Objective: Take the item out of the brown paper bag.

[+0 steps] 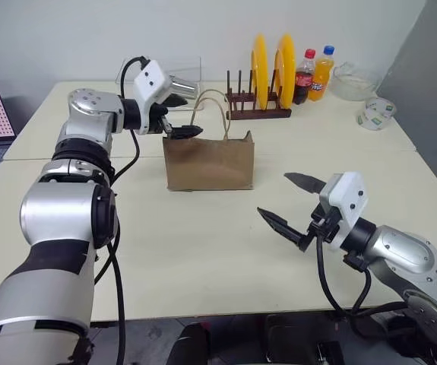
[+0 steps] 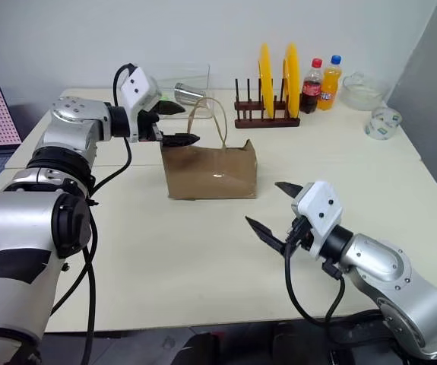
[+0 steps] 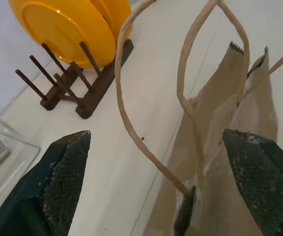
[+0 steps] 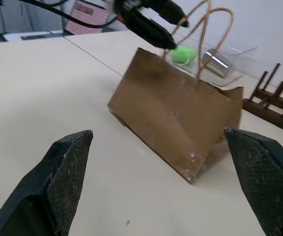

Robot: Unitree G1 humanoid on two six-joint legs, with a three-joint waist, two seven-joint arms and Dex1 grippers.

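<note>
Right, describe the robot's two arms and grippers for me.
Both arms are glossy silver-grey shells with black joint bands and a loose black cable along each forearm. Each wrist carries a white boxy housing. The left gripper and right gripper each have two black tapered fingers with rough, textured pads.

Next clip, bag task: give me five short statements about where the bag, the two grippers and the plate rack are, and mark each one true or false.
1. The brown paper bag stands upright on the table. True.
2. The left gripper is at the bag's mouth, fingers open. True.
3. The right gripper is shut on a cord handle. False: it hangs open, apart from the bag.
4. The yellow plates lie flat on the table. False: they stand in the wooden rack.
5. Two bottles stand beside the rack. True.
</note>
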